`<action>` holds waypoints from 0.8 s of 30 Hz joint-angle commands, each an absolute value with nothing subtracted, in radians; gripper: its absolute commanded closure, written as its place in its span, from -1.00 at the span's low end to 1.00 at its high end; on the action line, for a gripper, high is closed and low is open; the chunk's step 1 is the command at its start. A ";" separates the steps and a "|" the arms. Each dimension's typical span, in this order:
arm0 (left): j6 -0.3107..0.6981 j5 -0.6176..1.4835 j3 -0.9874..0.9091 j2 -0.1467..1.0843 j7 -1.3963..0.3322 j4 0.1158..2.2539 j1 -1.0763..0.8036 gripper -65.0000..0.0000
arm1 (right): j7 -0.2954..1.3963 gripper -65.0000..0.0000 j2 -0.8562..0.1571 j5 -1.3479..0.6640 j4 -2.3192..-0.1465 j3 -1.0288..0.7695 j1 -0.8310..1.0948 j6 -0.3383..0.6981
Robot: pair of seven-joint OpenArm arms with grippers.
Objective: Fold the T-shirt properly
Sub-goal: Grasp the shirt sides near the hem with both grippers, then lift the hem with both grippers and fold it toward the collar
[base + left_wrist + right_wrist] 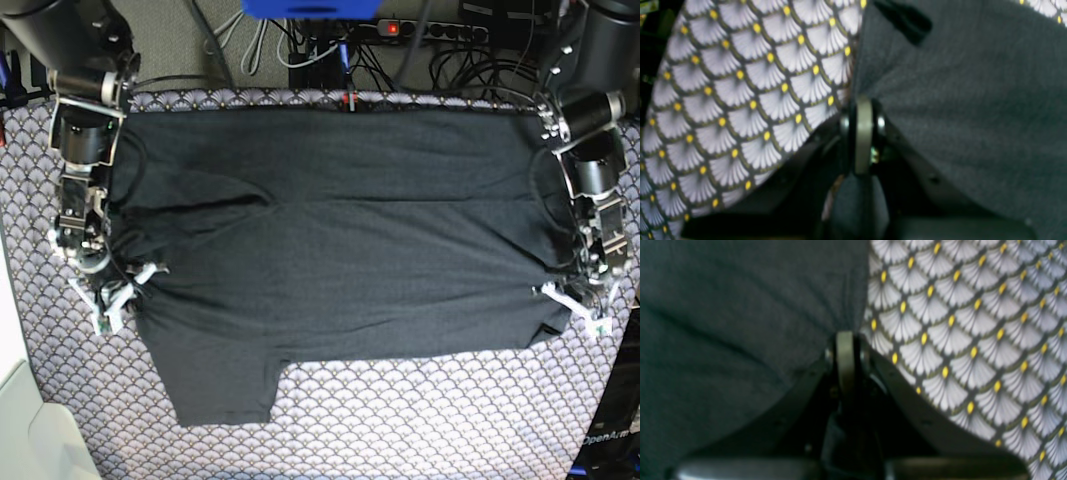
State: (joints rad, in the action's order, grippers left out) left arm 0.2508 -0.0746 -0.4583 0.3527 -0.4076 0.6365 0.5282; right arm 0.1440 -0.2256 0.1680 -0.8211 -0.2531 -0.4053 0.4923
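T-shirt (330, 250) fabric is caught at both side edges by the two grippers. The left gripper (572, 302), on the base view's right, has its jaws shut low over the cloth at the shirt's edge; in the left wrist view the charcoal fabric (973, 110) fills the right half and bunches right at the central hinge between the two dark fingers (927, 173), but whether the tips actually pinch the cloth cannot be told, as they lie out of frame. The right gripper (118, 292), on the base view's left, sits likewise at the opposite edge; its wrist view shows the dark cloth (733, 340) gathered into small creases against the hinge, with one finger (917, 413) over the tablecloth (973, 340) and the other under or beside the shirt. Its grip is equally unclear.

Between the grippers, the shirt lies spread flat and wide across the middle of the table, its far edge straight near the back, a few shallow wrinkles running across the body. One sleeve (215, 385) sticks out toward the near side, left of centre in the base view. The grey scallop-patterned tablecloth (400, 420) with yellow dots shows all around the shirt. Cables and a power strip (440, 28) lie beyond the table's far edge.
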 commanded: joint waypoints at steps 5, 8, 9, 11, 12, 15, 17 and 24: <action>0.248 -0.070 -0.460 0.366 -0.383 0.668 0.562 0.98 | 0.119 1.00 -0.245 0.070 -0.897 -0.257 -0.400 0.496; 0.248 -0.070 -0.461 0.366 -0.383 0.668 0.562 0.98 | 0.150 1.00 -0.271 -0.002 -0.923 -0.255 -0.389 0.496; 0.248 -0.070 -0.461 0.366 -0.383 0.670 0.562 0.98 | 0.159 1.00 -0.274 -0.021 -0.934 -0.255 -0.389 0.496; 0.248 -0.065 -0.461 0.366 -0.383 0.670 0.562 0.98 | 0.165 1.00 -0.289 -0.053 -0.949 -0.255 -0.374 0.496; 0.248 -0.048 -0.461 0.369 -0.383 0.670 0.562 0.98 | 0.163 1.00 -0.297 -0.070 -0.960 -0.255 -0.366 0.496; 0.248 0.027 -0.461 0.374 -0.389 0.670 0.562 0.98 | 0.163 1.00 -0.303 -0.119 -0.980 -0.255 -0.357 0.496; 0.248 0.071 -0.460 0.390 -0.424 0.673 0.545 0.98 | 0.163 1.00 -0.312 -0.127 -0.981 -0.255 -0.344 0.496; 0.248 0.134 -0.455 0.404 -0.441 0.719 0.524 0.98 | 0.159 1.00 -0.311 -0.127 -0.983 -0.305 -0.340 0.496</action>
State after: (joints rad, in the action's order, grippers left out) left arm 0.2516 0.1257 -0.4541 0.3832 -0.4690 0.6952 0.4953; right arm 0.1905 -0.2871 -0.1131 -0.9619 -0.2947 -0.3176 0.5022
